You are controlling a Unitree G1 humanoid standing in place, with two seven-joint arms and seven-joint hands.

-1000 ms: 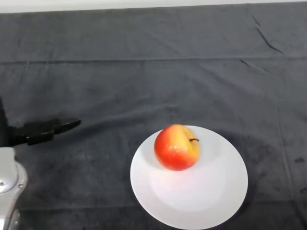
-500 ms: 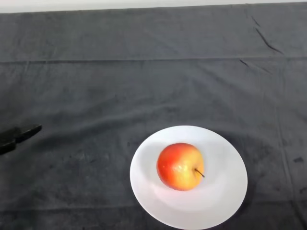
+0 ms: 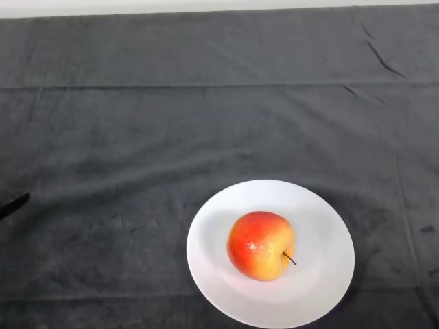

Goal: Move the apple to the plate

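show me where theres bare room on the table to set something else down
The dark cloth lies bare behind the round white plate, and to its left up to the black hand tip at the edge. Only the plate is taken, by the red-yellow apple; bare rim rings it.

A dark grey cloth [image 3: 206, 123] covers the counter and fills nearly the whole head view. It is not smooth: a long fold line runs straight across it from left to right in the upper part, and a few short creases slant down at the upper right. Along the very top edge runs a thin pale strip [image 3: 219, 5], lying beyond the far edge of the cloth; what it belongs to cannot be told.
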